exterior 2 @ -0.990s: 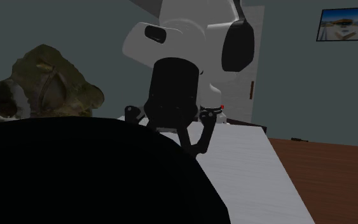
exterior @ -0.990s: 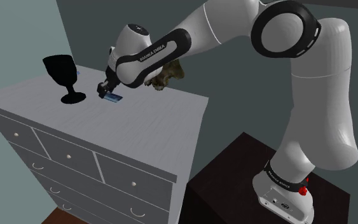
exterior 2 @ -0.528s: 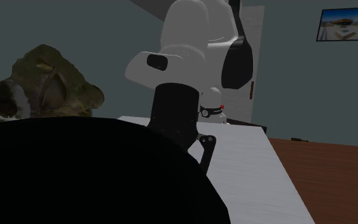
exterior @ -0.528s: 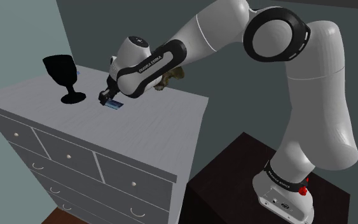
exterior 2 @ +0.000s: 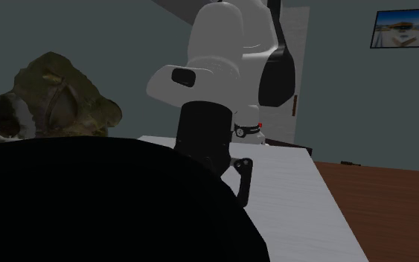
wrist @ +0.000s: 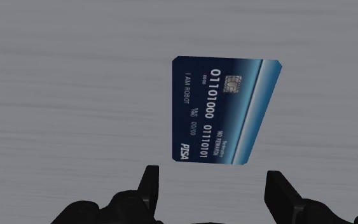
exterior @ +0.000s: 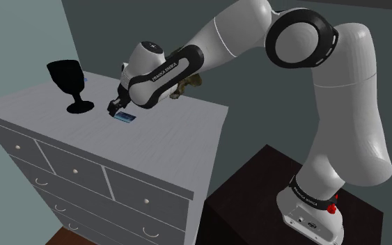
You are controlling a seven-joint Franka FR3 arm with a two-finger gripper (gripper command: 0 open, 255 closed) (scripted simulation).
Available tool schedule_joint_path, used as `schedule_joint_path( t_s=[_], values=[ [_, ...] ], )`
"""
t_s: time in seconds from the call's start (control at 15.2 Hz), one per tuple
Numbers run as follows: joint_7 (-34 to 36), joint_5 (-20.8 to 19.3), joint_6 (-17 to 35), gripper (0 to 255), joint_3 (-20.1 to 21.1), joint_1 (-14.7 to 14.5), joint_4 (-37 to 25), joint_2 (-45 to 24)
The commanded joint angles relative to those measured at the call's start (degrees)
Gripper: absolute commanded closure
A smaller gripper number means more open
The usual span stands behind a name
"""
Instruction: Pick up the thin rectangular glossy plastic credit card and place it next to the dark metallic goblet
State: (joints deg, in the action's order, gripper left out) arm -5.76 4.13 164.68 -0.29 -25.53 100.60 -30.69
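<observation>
The pincer (wrist: 212, 179) stands wide and empty, close over the credit card (wrist: 222, 111), which lies flat on the white dresser (exterior: 166, 139) near the dark goblet (exterior: 69, 82). Thin and glossy as it is, I'd fear it skating off or slipping the fingertips as they close. Around us are grey-blue walls, a framed picture (exterior 2: 408, 28) and a brown floor (exterior 2: 394, 216).

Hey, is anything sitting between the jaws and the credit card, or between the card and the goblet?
Nothing visible. The open jaws hang just above the blue credit card, and only bare dresser top separates it from the black goblet.
</observation>
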Motion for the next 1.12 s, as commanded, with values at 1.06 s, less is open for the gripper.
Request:
schedule_joint_path(
  t_s=[1.06],
  values=[
    [0.1, -0.1, -2.0, 0, -0.2, -0.1, 6.0, 7.9]
  ],
)
